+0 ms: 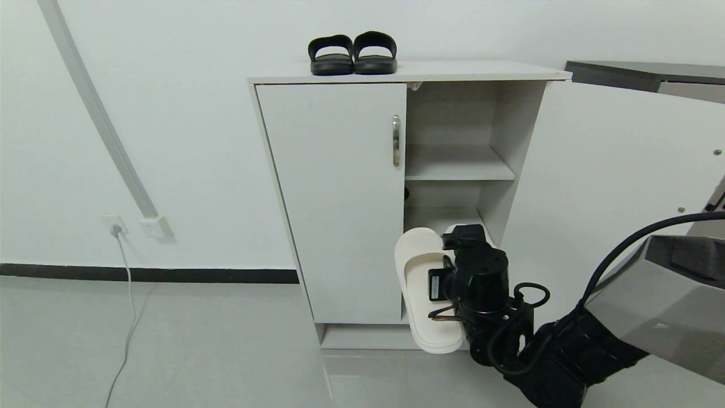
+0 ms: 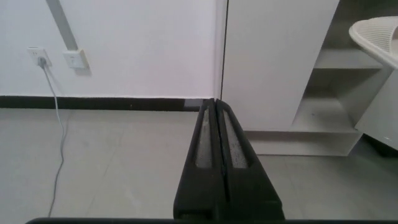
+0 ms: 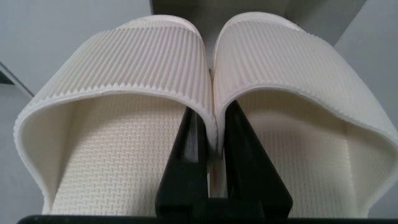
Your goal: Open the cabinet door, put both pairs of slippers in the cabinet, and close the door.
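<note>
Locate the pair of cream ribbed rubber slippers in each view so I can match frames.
Head view: pair of cream ribbed rubber slippers, low centre.
Left wrist view: upper right corner of the picture, cut off.
Right wrist view: close up, either side of the right pincer.
Shared landmark: closed white cabinet door, in head and left wrist views.

You have white cabinet (image 1: 331, 198) standing on grey tiled floor (image 1: 198, 351). Black slippers (image 1: 352, 54) sit side by side on cabinet top. Cable (image 1: 134, 309) trails across floor.
</note>
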You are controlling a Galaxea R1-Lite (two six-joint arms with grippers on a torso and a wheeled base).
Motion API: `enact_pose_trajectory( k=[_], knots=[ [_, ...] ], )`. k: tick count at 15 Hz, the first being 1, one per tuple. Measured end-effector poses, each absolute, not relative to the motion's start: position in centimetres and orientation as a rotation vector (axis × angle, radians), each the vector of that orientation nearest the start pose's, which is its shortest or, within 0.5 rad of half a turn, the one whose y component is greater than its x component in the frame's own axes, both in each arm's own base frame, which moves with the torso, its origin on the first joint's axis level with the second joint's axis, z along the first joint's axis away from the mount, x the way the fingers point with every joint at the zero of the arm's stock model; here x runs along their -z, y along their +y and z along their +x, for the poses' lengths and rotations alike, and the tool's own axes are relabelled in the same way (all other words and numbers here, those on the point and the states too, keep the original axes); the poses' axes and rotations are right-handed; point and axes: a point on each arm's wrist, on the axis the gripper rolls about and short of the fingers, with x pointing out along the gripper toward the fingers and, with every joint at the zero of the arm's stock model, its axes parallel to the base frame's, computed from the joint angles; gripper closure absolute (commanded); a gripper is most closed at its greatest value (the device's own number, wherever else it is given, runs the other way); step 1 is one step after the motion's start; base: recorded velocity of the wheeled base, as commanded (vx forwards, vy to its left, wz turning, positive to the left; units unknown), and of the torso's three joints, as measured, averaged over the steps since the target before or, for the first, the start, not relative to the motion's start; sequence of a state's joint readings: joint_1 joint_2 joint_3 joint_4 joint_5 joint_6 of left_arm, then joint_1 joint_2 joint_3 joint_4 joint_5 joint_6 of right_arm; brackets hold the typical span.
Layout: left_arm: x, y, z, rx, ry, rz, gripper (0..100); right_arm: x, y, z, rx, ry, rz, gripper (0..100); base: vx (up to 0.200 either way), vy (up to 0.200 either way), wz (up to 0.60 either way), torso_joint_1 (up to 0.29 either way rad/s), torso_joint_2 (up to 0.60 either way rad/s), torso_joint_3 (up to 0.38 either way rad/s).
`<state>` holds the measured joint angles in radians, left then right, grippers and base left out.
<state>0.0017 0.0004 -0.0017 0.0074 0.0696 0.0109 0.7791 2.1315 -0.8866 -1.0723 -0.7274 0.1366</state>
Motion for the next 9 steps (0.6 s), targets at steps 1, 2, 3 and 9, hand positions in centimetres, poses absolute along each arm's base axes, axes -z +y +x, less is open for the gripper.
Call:
enact_pose_trajectory(
  k=[1, 2, 3, 9],
  knots=[
    [-7.5, 0.2, -2.3, -0.071, 0.005, 0.004, 100, -9.6, 26.0, 28.5, -0.016, 0.120, 0.022, 100, 0.000, 0.000, 0.00, 0.000, 0.00, 0.000],
    [-7.5, 0.2, -2.3, -0.070, 0.005, -0.003, 100, -9.6, 26.3, 28.8, 0.030, 0.107, 0.025, 100, 0.000, 0.000, 0.00, 0.000, 0.00, 0.000],
    [-7.5, 0.1, -2.3, -0.070, 0.004, -0.003, 100, -9.6, 26.6, 29.3, 0.067, 0.095, 0.032, 100, 0.000, 0.000, 0.00, 0.000, 0.00, 0.000],
    [-7.5, 0.1, -2.3, -0.066, 0.004, 0.000, 100, -7.9, 27.7, 30.3, 0.079, 0.105, 0.024, 100, 0.000, -0.167, 0.00, 0.001, 0.00, 0.001]
  ],
)
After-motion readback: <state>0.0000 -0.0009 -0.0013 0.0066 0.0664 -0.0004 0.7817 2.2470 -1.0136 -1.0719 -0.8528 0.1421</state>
